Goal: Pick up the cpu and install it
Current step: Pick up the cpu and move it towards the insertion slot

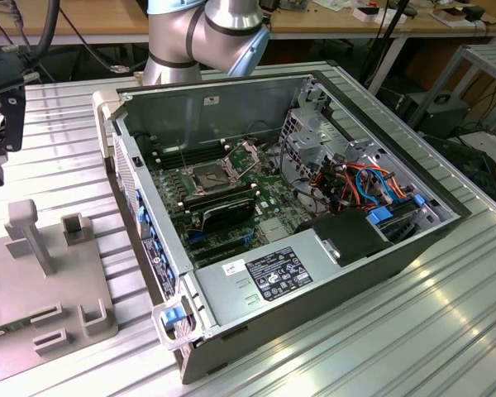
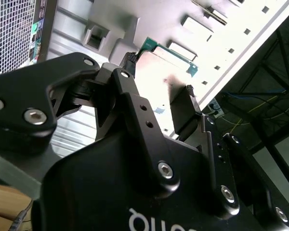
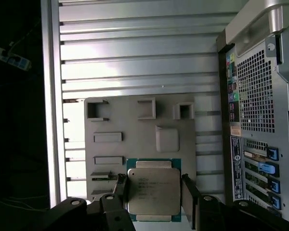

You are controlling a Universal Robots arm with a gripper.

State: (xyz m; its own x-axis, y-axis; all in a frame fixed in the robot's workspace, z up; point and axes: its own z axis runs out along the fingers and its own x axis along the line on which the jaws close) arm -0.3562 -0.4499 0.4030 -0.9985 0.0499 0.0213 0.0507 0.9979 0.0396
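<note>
Cpu (image 3: 153,191) pinched between the two fingers (image 3: 189,193) of the gripper (image 3: 154,188), over the grey fixture plate (image 3: 111,110).
In both wrist views the black fingers press on its opposite edges; the chip sits level between them, beside the open computer case (image 3: 257,96); rows of small print cross its lid, which I cannot read; square grey metallic lid on a green border.

Ribbed metal table (image 1: 397,331) bears computer case (image 1: 190,107), grey tray (image 1: 33,289)
</note>
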